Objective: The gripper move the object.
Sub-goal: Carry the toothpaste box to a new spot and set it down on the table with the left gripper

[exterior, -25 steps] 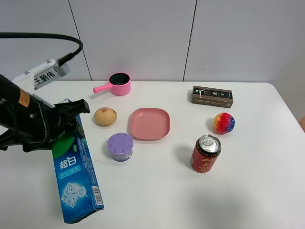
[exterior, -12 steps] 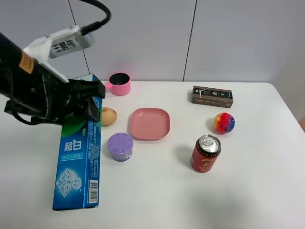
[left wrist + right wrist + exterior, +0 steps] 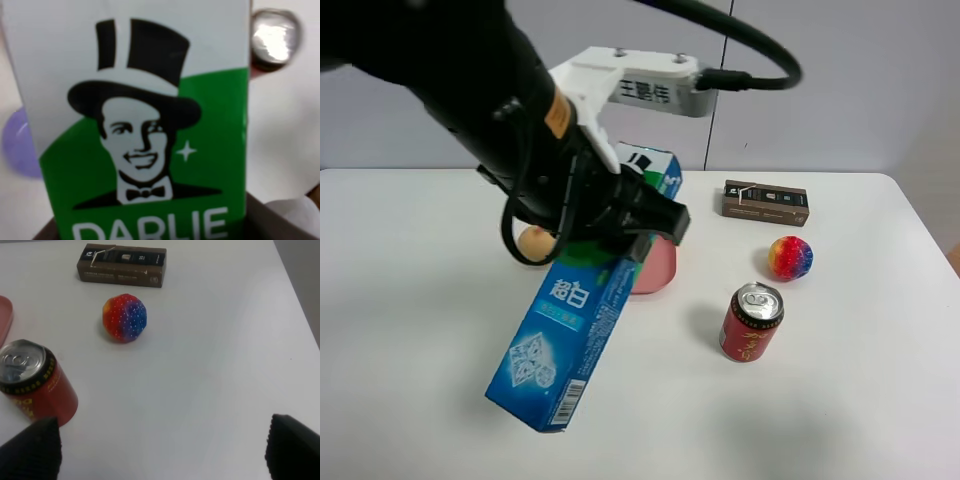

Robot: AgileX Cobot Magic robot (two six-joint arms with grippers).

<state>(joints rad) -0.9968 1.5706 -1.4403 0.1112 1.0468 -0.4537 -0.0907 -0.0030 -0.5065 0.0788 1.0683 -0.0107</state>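
Tabletop layout, toothpaste box (image 3: pixel 575 330) aloft left of centre.
Hangs tilted above table (image 3: pixel 860 400), clamped in left gripper (image 3: pixel 638 225), upper end toward the back, lower end toward the front left; overlaps plate (image 3: pixel 658 268) at centre and hides most of it. Left of plate, partly behind the arm: round fruit (image 3: pixel 533 241). Right of plate, toward the front: can (image 3: pixel 751 321), upright. Behind can, slightly right: ball (image 3: pixel 790 258). Behind ball, near the back edge: short box (image 3: pixel 765 203), flat, long side running left to right. None of these three touching. Right gripper (image 3: pixel 160 452) over bare table, in front of can and ball, short box farthest from it.
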